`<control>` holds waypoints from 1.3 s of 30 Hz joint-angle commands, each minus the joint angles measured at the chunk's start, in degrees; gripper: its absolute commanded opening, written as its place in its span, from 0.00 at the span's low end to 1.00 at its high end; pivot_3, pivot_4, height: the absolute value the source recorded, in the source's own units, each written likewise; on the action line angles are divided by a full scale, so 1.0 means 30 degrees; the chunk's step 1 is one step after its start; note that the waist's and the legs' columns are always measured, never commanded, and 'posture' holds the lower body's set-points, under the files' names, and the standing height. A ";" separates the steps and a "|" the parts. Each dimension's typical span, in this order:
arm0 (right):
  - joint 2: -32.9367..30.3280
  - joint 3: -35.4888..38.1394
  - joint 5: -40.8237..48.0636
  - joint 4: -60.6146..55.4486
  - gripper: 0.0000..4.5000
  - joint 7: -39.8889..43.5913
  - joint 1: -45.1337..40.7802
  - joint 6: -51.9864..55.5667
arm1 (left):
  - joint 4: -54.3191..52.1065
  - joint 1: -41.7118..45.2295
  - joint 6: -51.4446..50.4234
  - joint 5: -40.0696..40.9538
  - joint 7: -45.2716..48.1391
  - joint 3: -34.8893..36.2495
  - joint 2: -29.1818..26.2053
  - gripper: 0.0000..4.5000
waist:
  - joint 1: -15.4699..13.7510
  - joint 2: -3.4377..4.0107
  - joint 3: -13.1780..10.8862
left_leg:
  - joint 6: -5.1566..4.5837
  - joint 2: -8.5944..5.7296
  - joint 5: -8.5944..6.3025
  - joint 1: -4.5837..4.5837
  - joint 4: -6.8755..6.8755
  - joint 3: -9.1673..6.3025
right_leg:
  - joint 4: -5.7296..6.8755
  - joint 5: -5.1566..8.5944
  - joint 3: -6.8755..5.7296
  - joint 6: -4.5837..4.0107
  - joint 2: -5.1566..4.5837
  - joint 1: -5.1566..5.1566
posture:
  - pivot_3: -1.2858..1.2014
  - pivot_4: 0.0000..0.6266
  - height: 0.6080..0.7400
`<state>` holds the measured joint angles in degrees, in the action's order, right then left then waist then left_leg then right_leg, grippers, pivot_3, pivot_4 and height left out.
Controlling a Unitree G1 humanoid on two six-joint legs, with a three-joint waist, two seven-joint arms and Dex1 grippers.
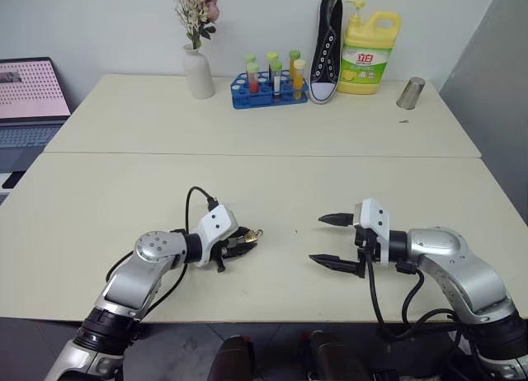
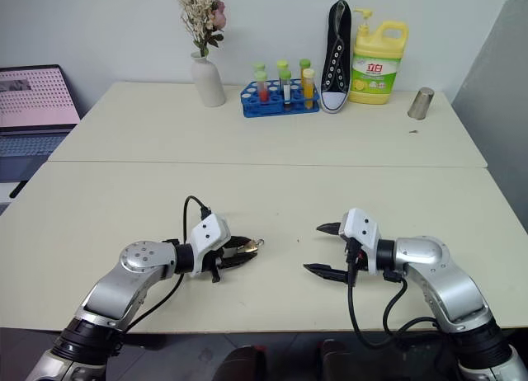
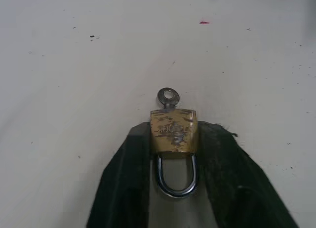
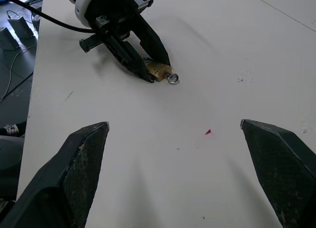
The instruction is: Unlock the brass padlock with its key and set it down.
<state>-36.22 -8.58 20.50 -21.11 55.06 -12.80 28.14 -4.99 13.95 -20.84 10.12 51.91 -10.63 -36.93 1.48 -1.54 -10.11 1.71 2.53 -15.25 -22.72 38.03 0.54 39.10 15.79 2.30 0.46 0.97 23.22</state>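
brass padlock between left claw fingers, key end outward

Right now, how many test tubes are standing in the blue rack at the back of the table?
6 can be counted in the blue rack, between the white vase and the black sneaker: three in the back row, three in front. More may be hidden behind these.

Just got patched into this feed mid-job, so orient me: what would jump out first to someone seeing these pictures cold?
The left gripper near the table's front edge, its fingers closed on either side of a tiny brass padlock, with the key sticking out of its body. Opposite, the right gripper faces it with jaws wide open and nothing in them. Along the far edge stand a vase of dried flowers, a blue rack of tubes, a black sneaker and a yellow detergent bottle.
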 commanded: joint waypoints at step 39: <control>0.2122 0.1888 0.5714 0.0735 1.00 -0.1957 -0.3269 0.5422 | 0.4131 0.5105 2.4922 -1.0921 -0.6585 -0.1446 -0.0653 0.21 | 0.0023 -0.0014 -0.0010 | -0.0001 0.0013 0.0001 -0.0030 0.0006 0.0012 | -0.0006 -0.0059 -0.0005 -0.0074 0.0001 0.0011 | 0.52 0.24 1.00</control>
<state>-30.11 -3.44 36.24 -18.38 48.69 -21.73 44.12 8.82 28.97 53.40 -22.83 33.33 -16.51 -38.51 1.55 -1.58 -10.14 1.70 2.57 -15.25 -22.81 38.05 0.57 39.09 15.61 2.28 0.24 0.97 23.25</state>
